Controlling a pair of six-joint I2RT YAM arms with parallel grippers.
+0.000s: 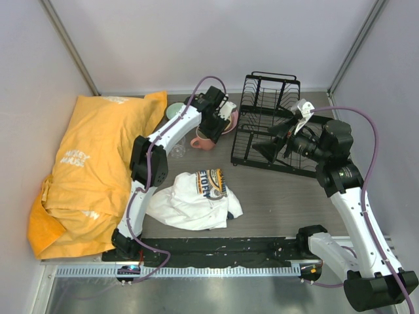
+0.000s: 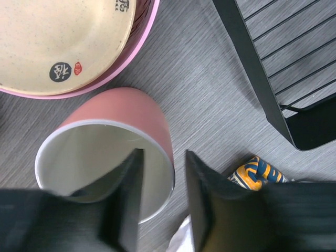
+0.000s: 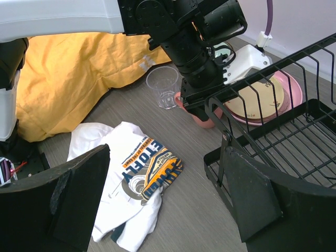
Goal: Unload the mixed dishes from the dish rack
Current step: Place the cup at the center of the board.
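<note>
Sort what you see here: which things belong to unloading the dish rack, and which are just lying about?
Job: rack; pink mug; cream plate on the pink plate; glass; green bowl.
Lying about: white T-shirt; orange cloth.

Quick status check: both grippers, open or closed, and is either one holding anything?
Left gripper: part open, fingers straddling the pink mug rim.
Right gripper: wide open, holding nothing.

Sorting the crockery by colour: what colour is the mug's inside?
The pink ceramic mug is white inside, with pink outer walls; the left wrist view shows it best.
</note>
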